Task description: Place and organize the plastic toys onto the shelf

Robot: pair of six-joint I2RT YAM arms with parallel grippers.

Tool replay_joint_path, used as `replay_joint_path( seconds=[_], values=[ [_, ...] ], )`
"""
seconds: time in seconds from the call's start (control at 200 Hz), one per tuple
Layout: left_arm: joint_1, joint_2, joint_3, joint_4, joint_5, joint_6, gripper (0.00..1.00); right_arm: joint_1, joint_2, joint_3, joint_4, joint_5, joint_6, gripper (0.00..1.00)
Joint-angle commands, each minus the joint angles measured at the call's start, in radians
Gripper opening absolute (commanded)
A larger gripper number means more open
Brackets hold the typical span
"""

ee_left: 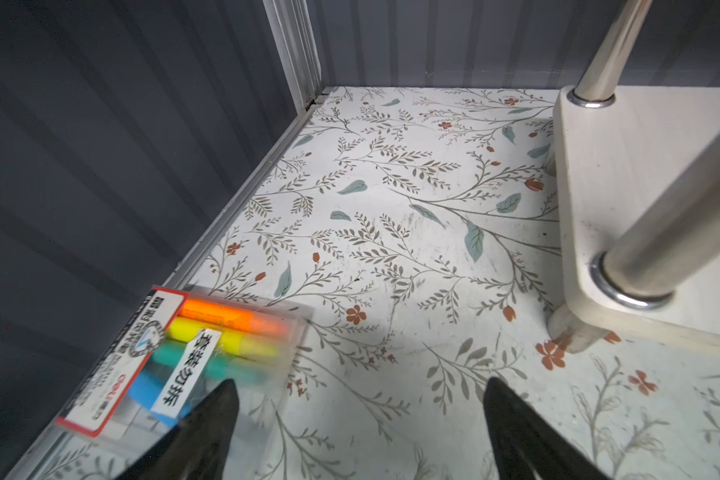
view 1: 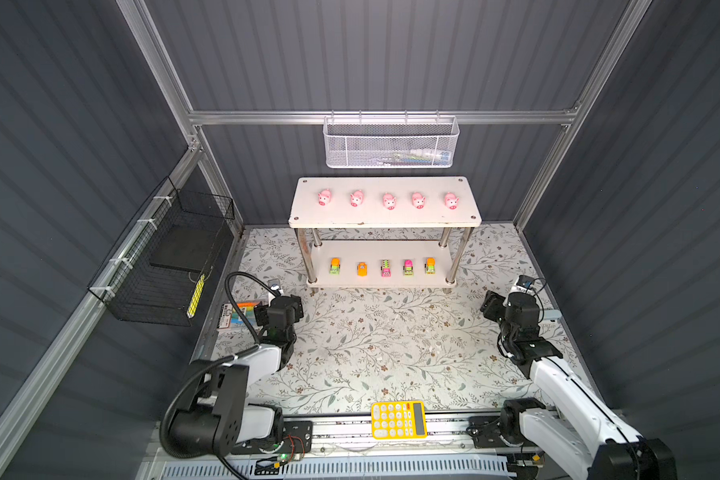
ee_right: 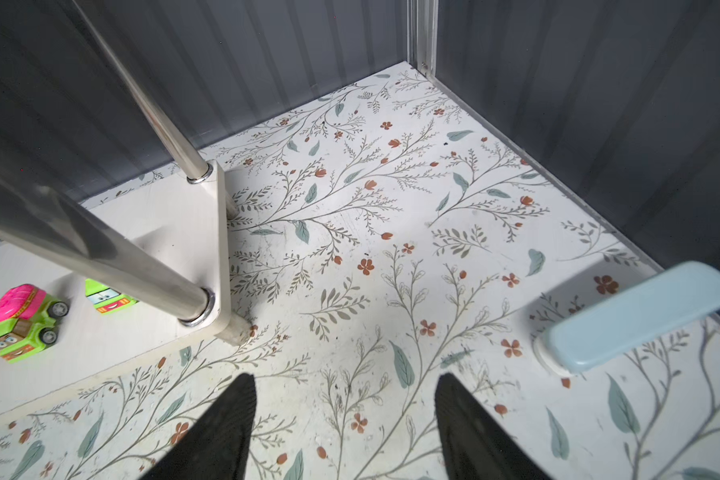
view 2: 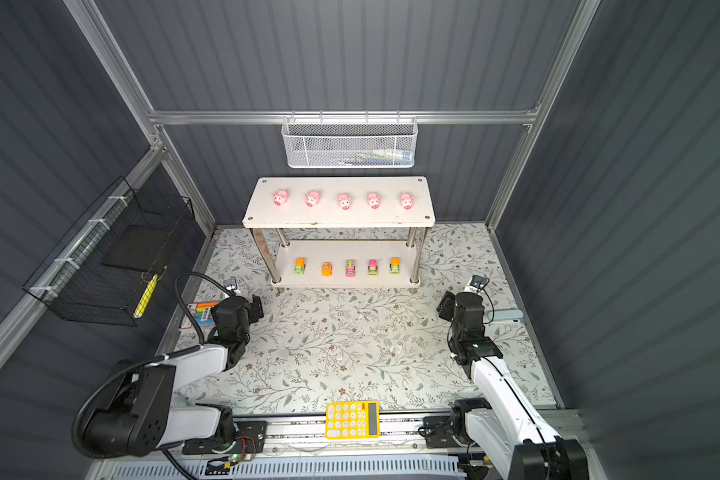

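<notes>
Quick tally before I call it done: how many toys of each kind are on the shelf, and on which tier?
Pink pigs, top board of the shelf: 5
Toy vehicles, lower board: 5
Total: 10 toys on the shelf; none visible elsewhere.

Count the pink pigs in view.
5, in one row on the top board of the shelf: leftmost pig, second pig, middle pig, fourth pig, rightmost pig. None seems hidden.

Pink pigs point(view 1: 389, 201) atop shelf point(view 1: 391, 219) (vehicles point(view 1: 385, 268) below)
</notes>
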Motion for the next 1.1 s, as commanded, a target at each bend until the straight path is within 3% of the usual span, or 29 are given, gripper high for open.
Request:
replay_joint_path(
  seconds=[0.0, 0.16, 0.25, 0.305, 0.355, 0.41, 0.465, 0.535, 0.625, 0.775, 0.87, 0.945, 1.02, 1.096],
  values=[
    [0.042, 0.102, 0.013, 0.204, 0.108, 0.031, 0.93, -0.004, 0.043, 0.016, 0.105, 0.054, -0.072, 0.72],
    [0.078, 0.209, 0.062, 0.234, 0.154, 0.037, 0.94, -0.012, 0.113, 0.000, 0.230, 0.077, -0.141, 0.76],
    [0.079, 0.332, 0.052, 0.405, 0.155, 0.061, 0.96, -0.029, 0.168, -0.021, 0.340, 0.077, -0.173, 0.78],
    [0.079, 0.299, 0.100, 0.230, 0.175, 0.040, 0.97, -0.045, 0.222, -0.039, 0.423, 0.067, -0.193, 0.79],
    [0.078, 0.330, 0.088, 0.327, 0.171, 0.064, 0.99, -0.060, 0.255, -0.047, 0.480, 0.052, -0.203, 0.80],
    [0.078, 0.304, 0.102, 0.238, 0.174, 0.045, 1.00, -0.078, 0.287, -0.050, 0.527, 0.028, -0.211, 0.82],
    [0.078, 0.326, 0.090, 0.314, 0.172, 0.058, 1.00, -0.088, 0.323, -0.051, 0.563, 0.000, -0.226, 0.83],
    [0.078, 0.308, 0.099, 0.255, 0.173, 0.047, 1.00, -0.099, 0.377, -0.055, 0.628, -0.017, -0.242, 0.86],
    [0.078, 0.322, 0.092, 0.301, 0.170, 0.054, 1.00, -0.108, 0.449, -0.063, 0.722, -0.046, -0.251, 0.90],
    [0.078, 0.317, 0.093, 0.288, 0.172, 0.052, 1.00, -0.123, 0.470, -0.063, 0.724, -0.116, -0.251, 0.98],
    [0.078, 0.317, 0.093, 0.285, 0.175, 0.053, 1.00, -0.123, 0.536, -0.113, 0.900, -0.160, -0.277, 0.99],
    [0.078, 0.318, 0.095, 0.282, 0.177, 0.055, 1.00, -0.124, 0.506, -0.099, 0.818, -0.149, -0.266, 0.99],
    [0.078, 0.318, 0.095, 0.282, 0.177, 0.055, 1.00, -0.124, 0.530, -0.112, 0.885, -0.148, -0.269, 0.99],
    [0.078, 0.318, 0.095, 0.282, 0.177, 0.055, 1.00, -0.124, 0.517, -0.101, 0.843, -0.143, -0.266, 0.99]
  ],
)
